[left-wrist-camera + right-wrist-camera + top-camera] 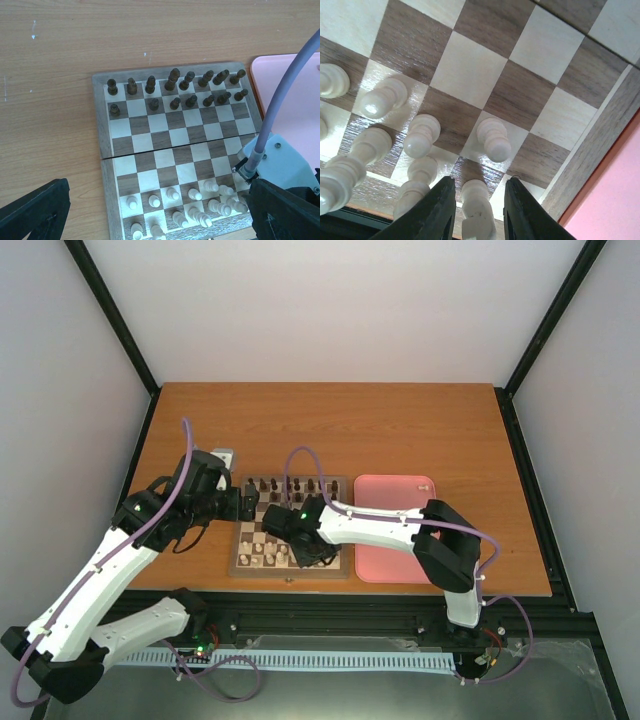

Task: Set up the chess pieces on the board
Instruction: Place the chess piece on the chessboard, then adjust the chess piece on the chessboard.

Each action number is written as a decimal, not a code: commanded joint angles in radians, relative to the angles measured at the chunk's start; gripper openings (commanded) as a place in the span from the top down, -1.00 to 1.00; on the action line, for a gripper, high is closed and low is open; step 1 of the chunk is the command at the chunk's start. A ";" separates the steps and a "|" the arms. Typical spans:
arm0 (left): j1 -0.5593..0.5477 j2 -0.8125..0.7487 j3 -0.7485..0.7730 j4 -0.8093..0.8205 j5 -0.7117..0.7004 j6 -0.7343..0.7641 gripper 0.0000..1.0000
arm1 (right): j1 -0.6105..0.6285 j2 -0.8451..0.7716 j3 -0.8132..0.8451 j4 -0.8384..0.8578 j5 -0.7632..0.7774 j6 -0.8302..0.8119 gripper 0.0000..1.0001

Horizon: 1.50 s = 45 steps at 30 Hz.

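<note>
Cream chess pieces are grouped on the two near rows of the board, spread across most of its width. They are unevenly spaced: some stand upright on their squares, others crowd together or lean. Dark chessmen fill the two far rows except for one empty square. The middle rows carry nothing. The board lies flat on the wooden table, with the pink tray just beside its right edge.

Right gripper: positioned low over the near-right corner of the board, close to the border next to the tray. Its fingers are partly spread, one on each side of a single cream piece. A narrow strip of board shows between each finger and the piece, so they appear not to pinch it. Contact lower down is hidden from the wrist view. Other cream pieces stand close on the left of that piece.

Left gripper: held above the left side of the board, fingers spread fully apart, holding nothing and touching no piece.
</note>
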 commanded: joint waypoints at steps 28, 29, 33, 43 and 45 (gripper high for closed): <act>0.008 -0.002 0.009 -0.004 -0.016 -0.002 -0.99 | -0.086 0.023 0.130 -0.052 0.009 -0.102 0.34; 0.008 -0.002 0.007 -0.004 -0.016 -0.003 -1.00 | -0.087 0.028 0.129 -0.050 0.006 -0.104 0.34; 0.008 -0.002 0.003 -0.004 -0.017 -0.003 -0.99 | -0.087 0.044 0.128 -0.050 -0.006 -0.114 0.34; 0.008 -0.004 -0.005 -0.004 -0.019 -0.004 -0.99 | -0.087 0.065 0.121 -0.043 -0.031 -0.124 0.35; 0.008 -0.008 -0.007 -0.005 -0.019 -0.006 -1.00 | -0.087 0.070 0.119 -0.044 -0.030 -0.123 0.34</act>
